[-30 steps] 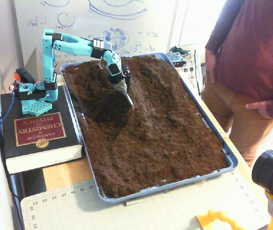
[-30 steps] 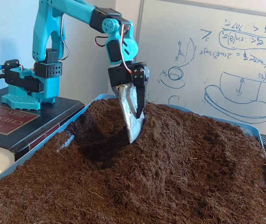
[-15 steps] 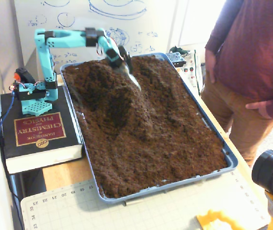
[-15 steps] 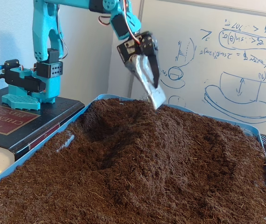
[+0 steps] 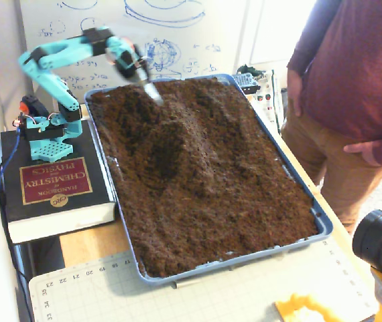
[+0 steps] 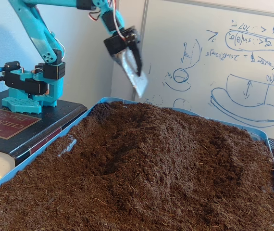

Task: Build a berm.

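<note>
Soil tray (image 5: pixel 320 225), blue, long, filled edge to edge with dark crumbly earth. In the high fixed view it ran from the far left, beside the arm's base, to the near right. Berm (image 5: pixel 194 151): a raised ridge down the middle of the far half, with a dug hollow (image 5: pixel 161 157) just left of it. Gripper (image 5: pixel 152 92), blurred, hung above the far left corner of the tray, clear of the soil, carrying a pale scoop blade. Arm base stood on a thick book (image 5: pixel 53 188) left of the tray. A person (image 5: pixel 358 74) stood at the right edge; a whiteboard (image 5: pixel 177 33) lay behind.

In the low fixed view the gripper (image 6: pixel 139 86) was well above the soil, its blade tilted down and to the right. Jaws were clenched on the scoop (image 6: pixel 131 71); nothing visible lay on the blade. The berm (image 6: pixel 175 144) rose across the middle, the hollow (image 6: pixel 110 161) to its left. Book (image 6: pixel 12 125) at left, whiteboard (image 6: pixel 242 62) behind.

Step judged: repositioning between scoops, ridge partly built. The next move would call for lowering the blade into flat soil beside the ridge and pushing earth up onto it without flattening the crest.
</note>
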Robot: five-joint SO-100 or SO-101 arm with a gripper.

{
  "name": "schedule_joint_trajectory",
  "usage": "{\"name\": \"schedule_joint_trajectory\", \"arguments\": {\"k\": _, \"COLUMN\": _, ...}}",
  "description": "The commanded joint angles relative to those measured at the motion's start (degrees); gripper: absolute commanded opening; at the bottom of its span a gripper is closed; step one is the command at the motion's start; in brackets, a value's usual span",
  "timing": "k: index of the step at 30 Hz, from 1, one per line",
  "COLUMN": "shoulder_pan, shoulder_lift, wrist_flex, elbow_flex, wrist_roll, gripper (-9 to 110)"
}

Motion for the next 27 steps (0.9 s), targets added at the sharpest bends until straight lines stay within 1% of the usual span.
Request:
{"name": "schedule_joint_trajectory", "arguments": {"k": 1, "shoulder_pan": -1.14, "shoulder_lift": 10.55, "wrist_flex": 6.06, "elbow_flex": 2.37, "wrist_roll": 0.26, "gripper": 0}}
{"name": "schedule_joint_trajectory", "arguments": {"k": 4, "shoulder_pan": -0.44, "shoulder_lift": 14.24, "wrist_flex": 10.63, "elbow_flex": 5.98, "wrist_roll": 0.09, "gripper": 0}}
{"name": "schedule_joint_trajectory", "arguments": {"k": 8, "shoulder_pan": 3.96, "shoulder_lift": 16.26, "wrist_flex": 11.34, "elbow_flex": 10.90, "wrist_roll": -1.32, "gripper": 0}}
{"name": "schedule_joint_trajectory", "arguments": {"k": 11, "shoulder_pan": 8.96, "shoulder_lift": 19.25, "wrist_flex": 11.34, "elbow_flex": 14.15, "wrist_roll": -7.38, "gripper": 0}}
{"name": "schedule_joint_trajectory", "arguments": {"k": 16, "shoulder_pan": 24.70, "shoulder_lift": 24.17, "wrist_flex": 11.25, "elbow_flex": 17.58, "wrist_roll": -20.92, "gripper": 0}}
{"name": "schedule_joint_trajectory", "arguments": {"k": 18, "shoulder_pan": 29.44, "shoulder_lift": 24.43, "wrist_flex": 10.81, "elbow_flex": 19.25, "wrist_roll": -26.19, "gripper": 0}}
{"name": "schedule_joint_trajectory", "arguments": {"k": 20, "shoulder_pan": 31.29, "shoulder_lift": 24.87, "wrist_flex": 8.88, "elbow_flex": 21.80, "wrist_roll": -29.27, "gripper": 0}}
{"name": "schedule_joint_trajectory", "arguments": {"k": 22, "shoulder_pan": 30.76, "shoulder_lift": 24.96, "wrist_flex": 5.10, "elbow_flex": 25.31, "wrist_roll": -29.88, "gripper": 0}}
{"name": "schedule_joint_trajectory", "arguments": {"k": 27, "shoulder_pan": 29.18, "shoulder_lift": 24.52, "wrist_flex": -8.26, "elbow_flex": 33.49, "wrist_roll": -25.40, "gripper": 0}}
